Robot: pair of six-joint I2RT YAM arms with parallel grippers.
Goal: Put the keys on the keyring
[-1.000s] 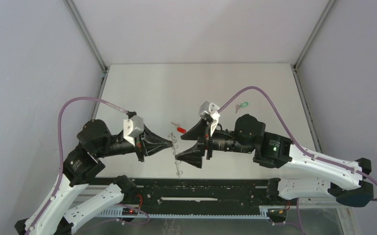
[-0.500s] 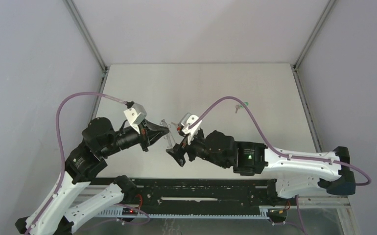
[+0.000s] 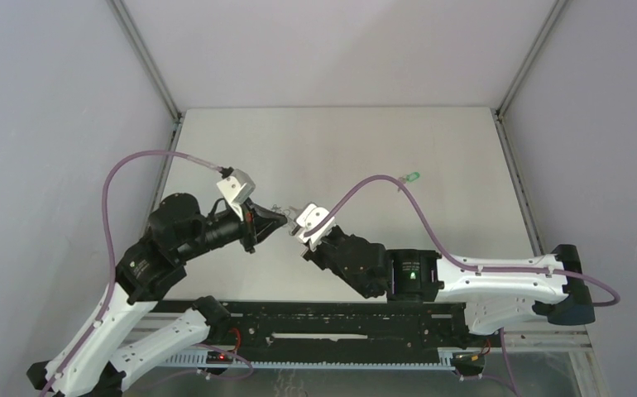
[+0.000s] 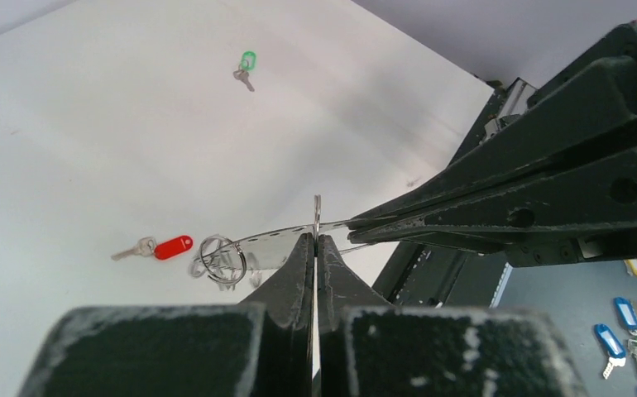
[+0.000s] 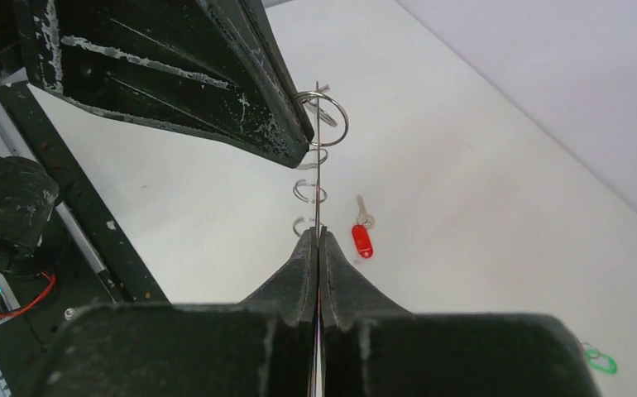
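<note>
The keyring (image 4: 275, 237) is a limp perforated strip with small metal rings (image 4: 219, 259), stretched above the table between both grippers. My left gripper (image 4: 316, 238) is shut on one ring of it, seen edge-on. Meeting it from the right, my right gripper (image 5: 317, 233) is shut on the strip, seen as a thin line (image 5: 318, 165). From above, the two tips, left (image 3: 285, 220) and right (image 3: 294, 229), nearly touch. The red-headed key (image 4: 173, 246) lies on the table below the keyring. The green-headed key (image 3: 412, 177) lies far back right, well apart from both grippers.
The white table (image 3: 340, 141) is walled on three sides by grey panels. A black rail (image 3: 340, 318) runs along the near edge by the arm bases. Purple cables (image 3: 381, 186) arch over both arms. The right wrist camera (image 3: 311, 222) covers the red key from above.
My right arm swung left and toward the left gripper, and its open jaws closed on the keyring strip. The left gripper stayed shut and carried the keyring a little further back.
</note>
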